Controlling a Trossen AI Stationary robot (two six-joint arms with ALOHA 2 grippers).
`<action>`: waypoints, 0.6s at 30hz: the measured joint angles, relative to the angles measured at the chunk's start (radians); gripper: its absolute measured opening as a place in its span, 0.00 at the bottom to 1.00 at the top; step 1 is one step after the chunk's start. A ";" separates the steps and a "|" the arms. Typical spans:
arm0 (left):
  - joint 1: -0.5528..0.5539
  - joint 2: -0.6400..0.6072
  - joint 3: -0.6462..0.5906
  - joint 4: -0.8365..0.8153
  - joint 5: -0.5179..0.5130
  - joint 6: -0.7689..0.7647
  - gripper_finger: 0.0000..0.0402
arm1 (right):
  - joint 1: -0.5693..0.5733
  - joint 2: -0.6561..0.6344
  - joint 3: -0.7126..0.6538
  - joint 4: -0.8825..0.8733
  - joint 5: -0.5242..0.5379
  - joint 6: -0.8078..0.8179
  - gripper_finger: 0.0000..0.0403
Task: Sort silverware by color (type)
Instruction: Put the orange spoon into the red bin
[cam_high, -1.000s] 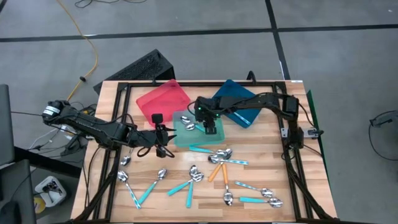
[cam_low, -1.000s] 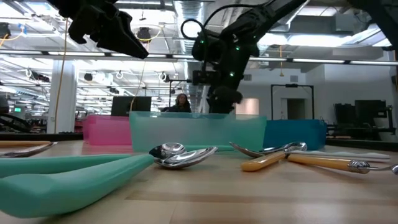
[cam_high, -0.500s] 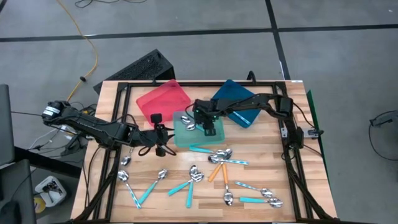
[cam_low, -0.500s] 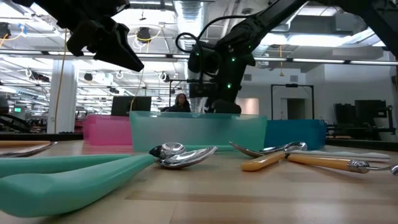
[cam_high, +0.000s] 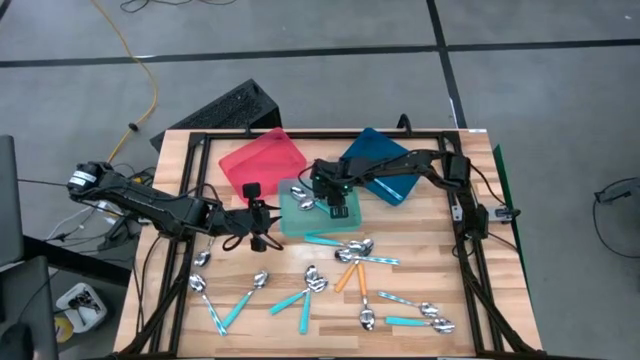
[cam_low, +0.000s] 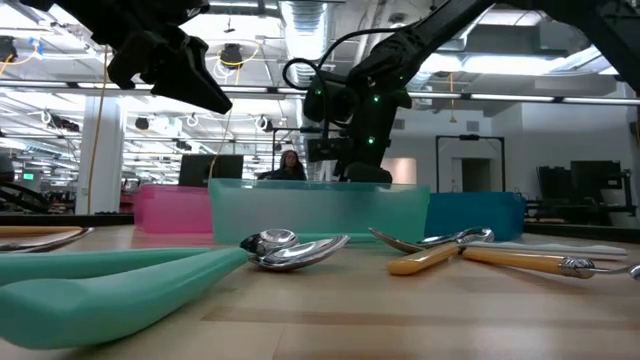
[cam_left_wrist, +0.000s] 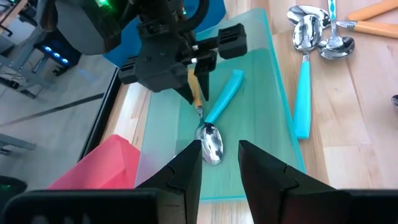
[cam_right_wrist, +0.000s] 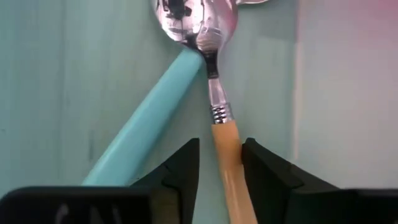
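While the right gripper (cam_right_wrist: 219, 163) straddles an orange-handled spoon (cam_right_wrist: 225, 149) over the teal tray (cam_high: 300, 222), apparently misplaced there beside a teal-handled spoon (cam_left_wrist: 221, 107), most spoons (cam_high: 350, 262) lie unsorted below it, the left gripper (cam_left_wrist: 219, 163) idling part-open.

Orange-handled spoon (cam_right_wrist: 225, 163) between right hand's (cam_right_wrist: 219, 163) fingers, bowl down beside teal-handled spoon (cam_right_wrist: 144, 124), others scattered (cam_high: 340, 285)

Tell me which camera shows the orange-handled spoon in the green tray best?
The right wrist view: the orange-handled spoon fills it, between the right pincer. The left wrist view shows it smaller; overhead it's hidden; the low view sees only the green tray.
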 joint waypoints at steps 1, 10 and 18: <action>0.000 0.000 0.000 0.000 0.000 0.000 0.23 | -0.002 0.000 0.000 0.000 0.000 0.000 0.33; 0.000 0.000 0.000 -0.001 0.026 -0.001 0.23 | -0.003 0.000 0.000 0.001 -0.019 0.000 0.31; 0.000 0.000 0.000 -0.001 0.036 -0.001 0.23 | -0.017 0.000 -0.016 0.001 -0.033 0.000 0.31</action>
